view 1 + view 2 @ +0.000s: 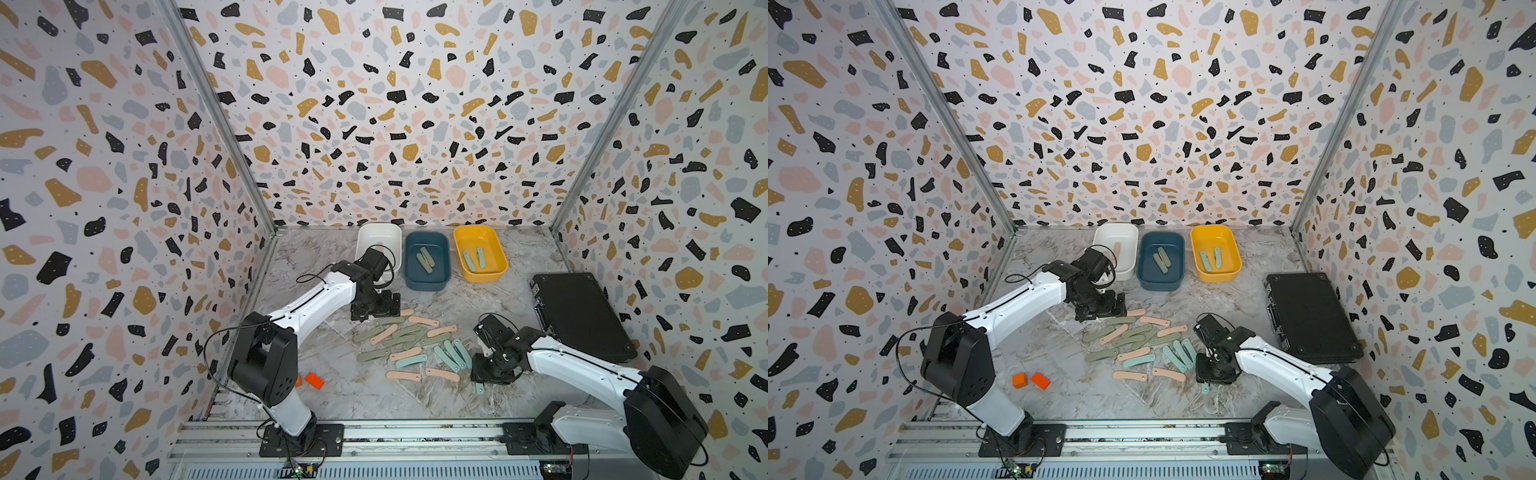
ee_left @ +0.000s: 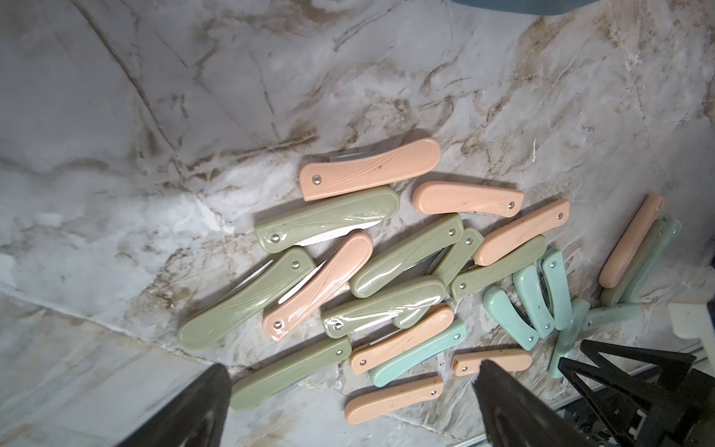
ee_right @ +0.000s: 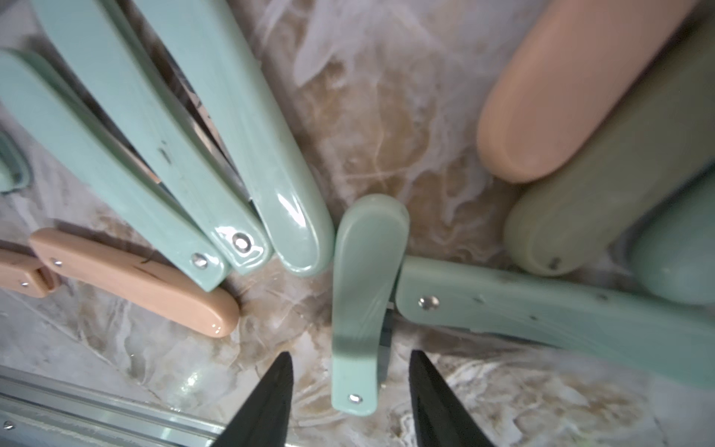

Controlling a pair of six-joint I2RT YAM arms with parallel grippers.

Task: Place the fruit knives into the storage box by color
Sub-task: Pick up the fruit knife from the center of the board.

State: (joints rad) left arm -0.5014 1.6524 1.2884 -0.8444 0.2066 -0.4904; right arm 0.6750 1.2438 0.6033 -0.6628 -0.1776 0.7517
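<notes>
Mint knife is lying flat on the counter, at the near-right fringe of the pile, toward the counter's front edge. Its long axis is running straight out from the right fingers. The riveted end is sitting between the two tips and the rounded end is pointing away into the pile. Those fingers are standing partly open, with a gap showing on each side of the handle, so they are gripping nothing yet. A second mint knife is butting against its side further up, clear of the tips. Right arm is plainly the nearer one. Left fingers are hanging spread wide and empty over the pile's far-left side. A squeeze across the narrow width looks like the next move. The yellow box, already holding mint ones, is sitting at the counter's back edge.
</notes>
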